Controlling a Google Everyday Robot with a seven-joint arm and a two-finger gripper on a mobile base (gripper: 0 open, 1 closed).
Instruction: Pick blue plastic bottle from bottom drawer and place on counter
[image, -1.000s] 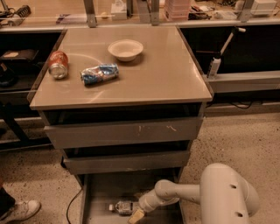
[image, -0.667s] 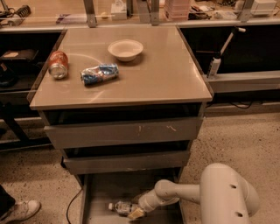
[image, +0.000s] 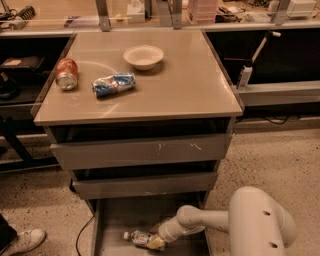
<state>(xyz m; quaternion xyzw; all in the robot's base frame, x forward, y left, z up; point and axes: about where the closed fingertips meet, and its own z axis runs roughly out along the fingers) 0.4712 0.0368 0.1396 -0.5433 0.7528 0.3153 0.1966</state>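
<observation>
The blue plastic bottle (image: 141, 239), small and clear with a white cap at its left end, lies on its side on the grey floor of the open bottom drawer (image: 125, 215). My gripper (image: 159, 239) reaches into that drawer from the right and sits at the bottle's right end, touching or overlapping it. The white arm (image: 210, 221) runs back to the rounded body at the lower right. The beige counter (image: 180, 85) tops the cabinet above.
On the counter lie an orange soda can (image: 66, 73), a blue-and-white drink can (image: 113, 84) and a white bowl (image: 143, 56). Two shallower drawers (image: 140, 150) stand partly open above the bottom one. A shoe (image: 25, 240) and a cable (image: 82, 237) are on the floor at left.
</observation>
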